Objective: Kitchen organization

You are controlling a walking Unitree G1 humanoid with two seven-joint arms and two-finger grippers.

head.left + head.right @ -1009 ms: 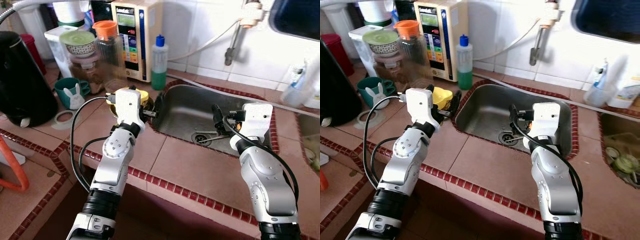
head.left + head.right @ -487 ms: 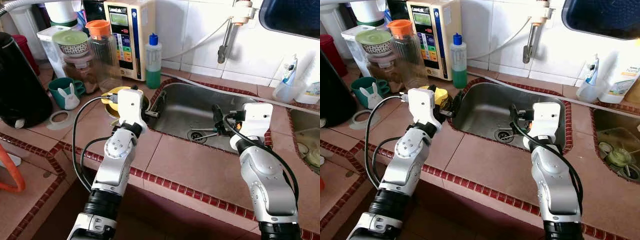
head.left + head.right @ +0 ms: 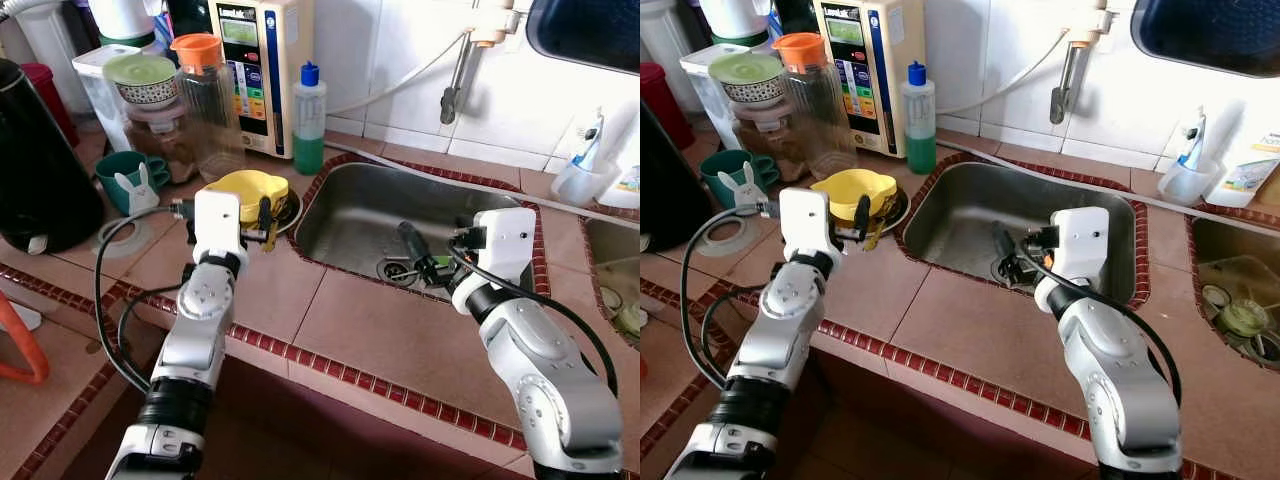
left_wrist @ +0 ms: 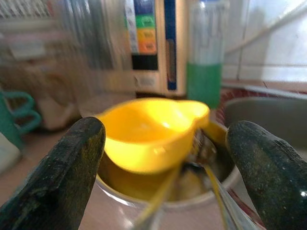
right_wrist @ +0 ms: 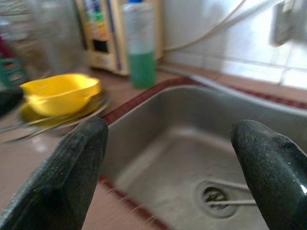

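Yellow bowl sits on a plate at the sink's left rim on my desk, my left gripper spread before it, my right gripper spread above the basin.

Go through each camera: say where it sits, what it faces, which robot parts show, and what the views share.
Head stereo pair: looks down at the tiled counter, steel sink, both silver arms, left gripper and right gripper.
Left wrist: looks along its open black fingers at the yellow plastic bowl.
Right wrist: looks past its open fingers over the sink.
Shared: yellow plastic bowl and green-filled bottle appear in all.
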